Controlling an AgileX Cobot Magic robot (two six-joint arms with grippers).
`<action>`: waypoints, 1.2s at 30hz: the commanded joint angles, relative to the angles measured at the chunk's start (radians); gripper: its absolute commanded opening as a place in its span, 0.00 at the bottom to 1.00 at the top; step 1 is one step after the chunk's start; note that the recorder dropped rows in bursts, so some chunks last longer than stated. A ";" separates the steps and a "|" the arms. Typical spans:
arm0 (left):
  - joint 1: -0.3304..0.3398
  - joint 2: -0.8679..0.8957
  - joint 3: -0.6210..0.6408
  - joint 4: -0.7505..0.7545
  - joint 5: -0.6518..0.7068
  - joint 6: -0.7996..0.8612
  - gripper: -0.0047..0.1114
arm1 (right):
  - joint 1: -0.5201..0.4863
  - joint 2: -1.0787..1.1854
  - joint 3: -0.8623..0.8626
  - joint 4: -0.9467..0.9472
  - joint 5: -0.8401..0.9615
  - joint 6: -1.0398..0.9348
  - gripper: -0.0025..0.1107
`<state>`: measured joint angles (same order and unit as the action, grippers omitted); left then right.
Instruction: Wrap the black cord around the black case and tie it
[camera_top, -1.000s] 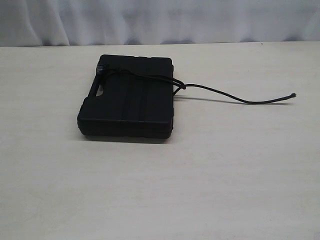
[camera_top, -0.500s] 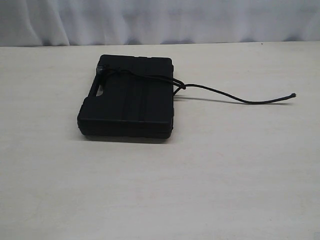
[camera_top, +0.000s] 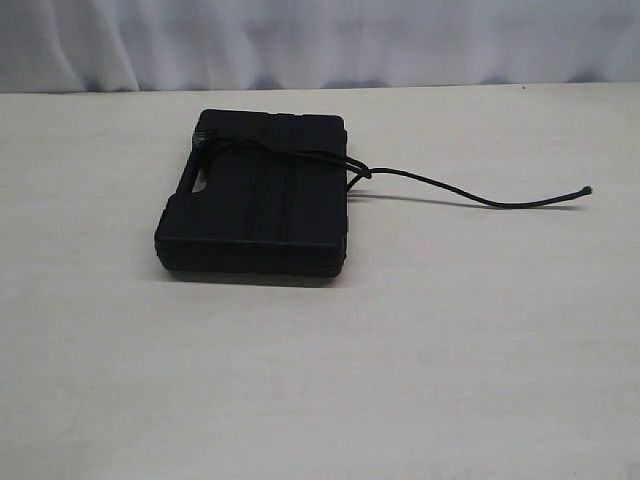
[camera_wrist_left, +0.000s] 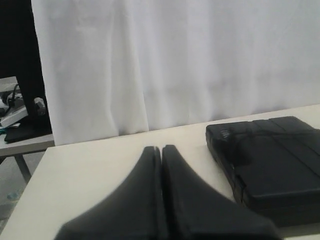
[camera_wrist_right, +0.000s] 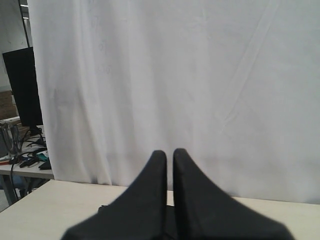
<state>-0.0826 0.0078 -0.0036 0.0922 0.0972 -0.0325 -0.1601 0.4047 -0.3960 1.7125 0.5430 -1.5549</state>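
Black cord (camera_top: 470, 195) crosses the far end of the black case (camera_top: 255, 205), knotted at its right edge, tail trailing across the table (camera_top: 450, 350); left gripper (camera_wrist_left: 161, 149) and right gripper (camera_wrist_right: 166, 152) sit closed, empty and clear, so tying is judged done and only verification is called for.

Black case (camera_top: 255, 200): flat, rectangular, ribbed lid, shut, lying flat on table (camera_top: 450, 350), left of ctr; handle cut-out on its left side. Black cord (camera_top: 470, 195): thin rope, runs across case top nr far edge, from handle end to right edge; small knot at that right edge. Free tail trails right over table, slight curve, tip well apart from case
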 joint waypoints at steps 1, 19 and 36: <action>0.027 -0.008 0.004 -0.005 0.031 0.007 0.04 | 0.000 -0.003 0.003 -0.005 0.001 0.001 0.06; 0.029 -0.008 0.004 -0.001 0.207 0.082 0.04 | 0.000 -0.003 0.003 -0.005 0.001 0.001 0.06; 0.029 -0.008 0.004 0.004 0.207 0.081 0.04 | 0.000 -0.003 0.003 -0.005 0.001 0.001 0.06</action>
<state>-0.0580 0.0078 -0.0036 0.0963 0.3058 0.0480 -0.1601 0.4047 -0.3960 1.7125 0.5430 -1.5549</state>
